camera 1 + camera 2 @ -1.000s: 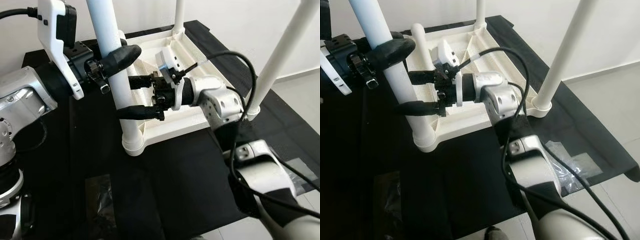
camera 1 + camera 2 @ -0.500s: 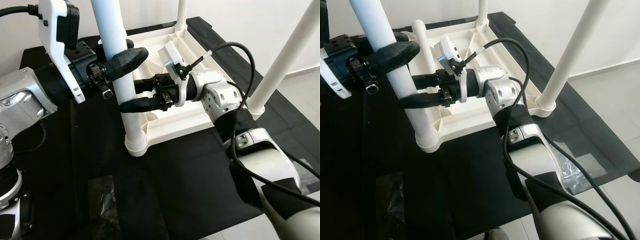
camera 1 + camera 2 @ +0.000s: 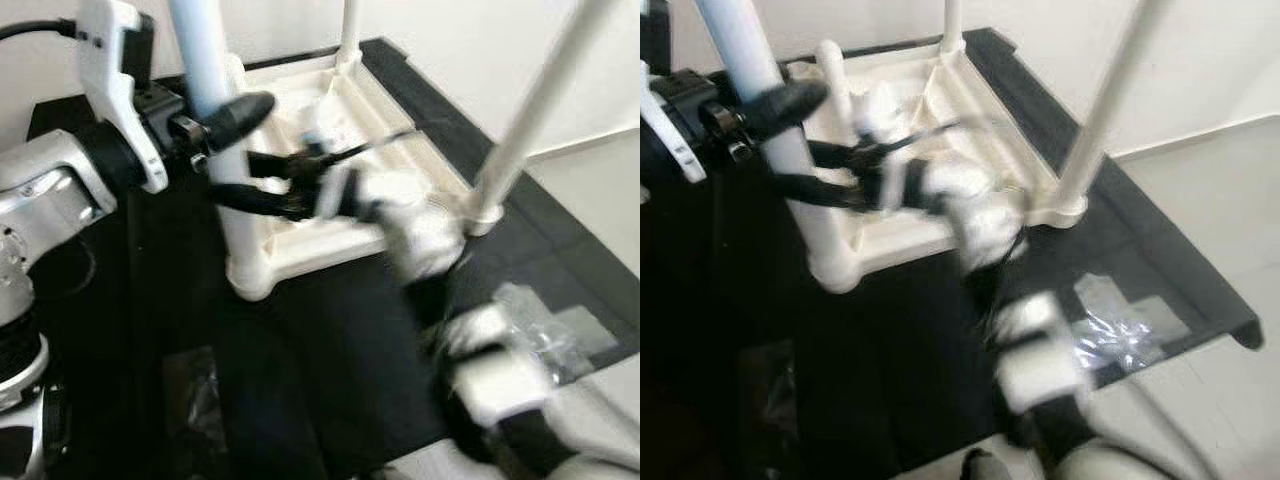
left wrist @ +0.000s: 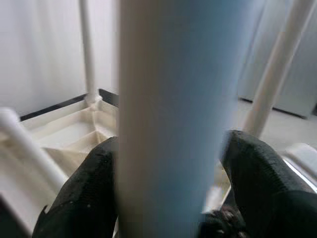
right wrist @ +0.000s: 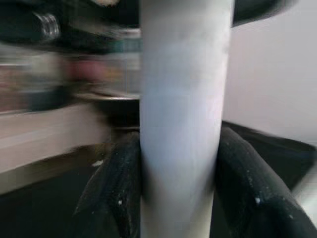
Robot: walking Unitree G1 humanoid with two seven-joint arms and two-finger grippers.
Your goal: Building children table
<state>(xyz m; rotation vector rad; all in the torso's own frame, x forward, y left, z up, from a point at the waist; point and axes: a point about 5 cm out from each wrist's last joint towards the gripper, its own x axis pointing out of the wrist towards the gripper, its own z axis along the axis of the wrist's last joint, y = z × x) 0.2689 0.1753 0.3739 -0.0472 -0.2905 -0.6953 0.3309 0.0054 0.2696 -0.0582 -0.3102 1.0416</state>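
Note:
A white plastic children's table [image 3: 352,112] lies upside down on a black mat, its legs pointing up. My left gripper [image 3: 222,118] is shut on the front-left leg [image 3: 232,232], high up on it. In the left wrist view the leg [image 4: 168,99] stands between the two fingers [image 4: 84,198]. My right gripper [image 3: 236,180] holds the same leg lower down. In the right wrist view both black fingers [image 5: 115,196] press against the leg [image 5: 181,99]. The right arm [image 3: 420,235] is heavily blurred.
Two more upright legs stand at the back [image 3: 349,30] and at the right [image 3: 530,110]. A loose white leg lies in the upturned table top, along its left side. Clear plastic bags [image 3: 545,320] lie on the black mat [image 3: 330,330]; pale floor lies beyond its right edge.
The right gripper's fingers, wide apart around the leg a second ago, have closed onto it. The camera has shifted and the picture has blurred. The left gripper keeps its hold.

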